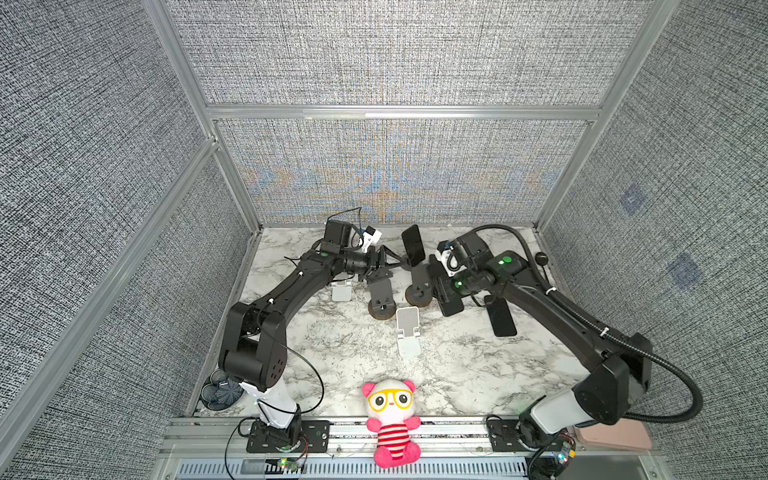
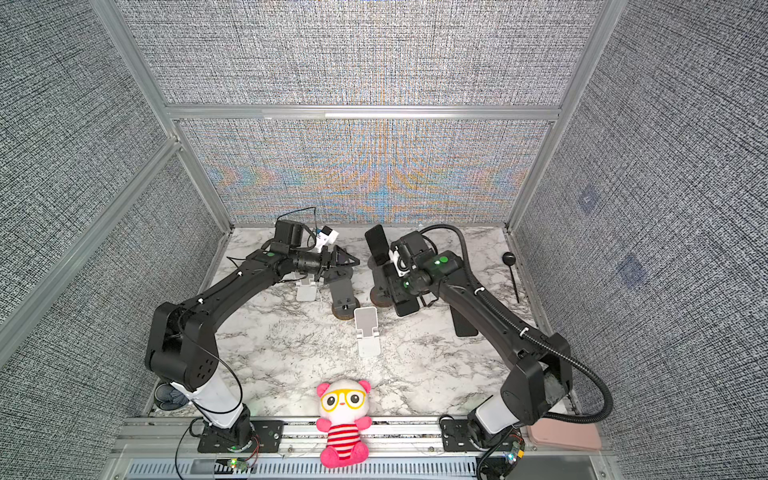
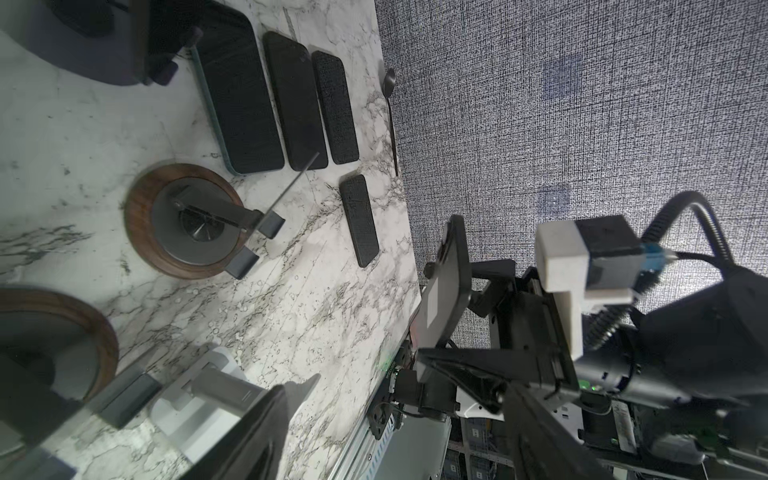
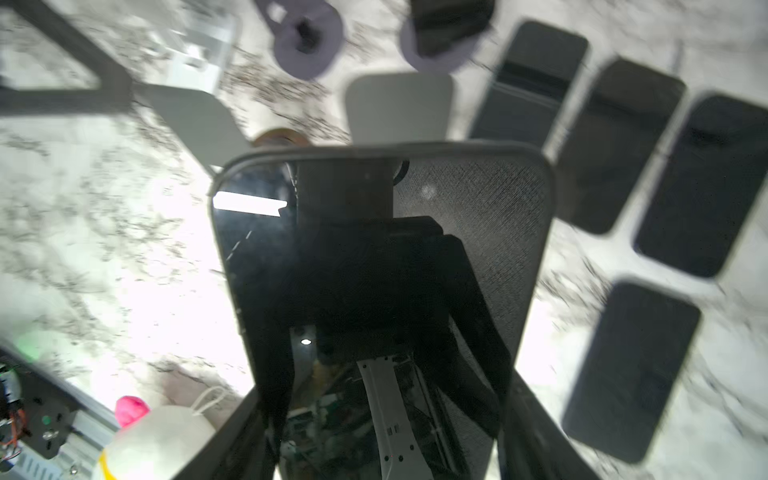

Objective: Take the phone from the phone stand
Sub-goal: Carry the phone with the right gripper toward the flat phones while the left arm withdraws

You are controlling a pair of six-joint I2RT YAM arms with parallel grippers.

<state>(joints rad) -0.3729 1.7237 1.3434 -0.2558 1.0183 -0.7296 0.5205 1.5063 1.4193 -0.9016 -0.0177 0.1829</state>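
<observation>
Part of the phone (image 4: 478, 216) hides behind the right fingers (image 4: 245, 440) pinching it, up above the middle of the bench (image 1: 457, 365); left fingers (image 3: 266, 428) spread wide.

Glossy glass phone (image 4: 478, 208); smooth marble-look table (image 1: 457, 365); wood-rimmed stand base (image 3: 139, 232).

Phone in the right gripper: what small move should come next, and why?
Probably carry the phone right and lay it beside the flat phones: the right gripper holds it clear of the empty stand, and the left gripper is open.
</observation>
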